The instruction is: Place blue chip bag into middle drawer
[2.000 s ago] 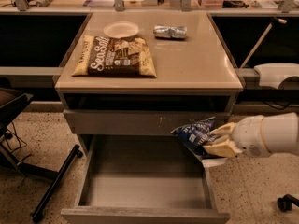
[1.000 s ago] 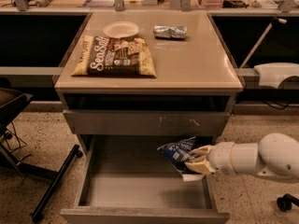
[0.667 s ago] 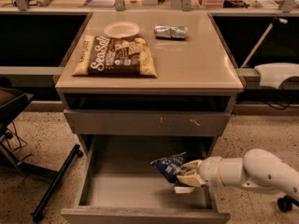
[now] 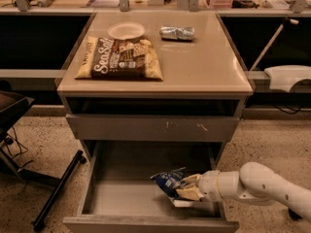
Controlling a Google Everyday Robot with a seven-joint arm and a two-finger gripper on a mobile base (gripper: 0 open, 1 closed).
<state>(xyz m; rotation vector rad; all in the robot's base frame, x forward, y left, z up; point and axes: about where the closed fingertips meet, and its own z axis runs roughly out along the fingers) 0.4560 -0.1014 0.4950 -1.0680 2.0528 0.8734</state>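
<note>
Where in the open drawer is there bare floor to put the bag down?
The floor of the open drawer is bare from its left wall to the blue chip bag. The right side is crowded: the pincer holds the bag there. The table top is bare right of the brown bag, except for a silver pack at the back.

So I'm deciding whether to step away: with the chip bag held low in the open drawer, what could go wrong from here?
1. The end effector grips the small dark navy foil chip bag close to the right side, as seen, of the wide grey metal drawer. Released there, the bag may lean on the wall instead of lying flat.
2. The white arm reaches in over that side, so a low withdrawal could clip the wall and shift the drawer.
</note>
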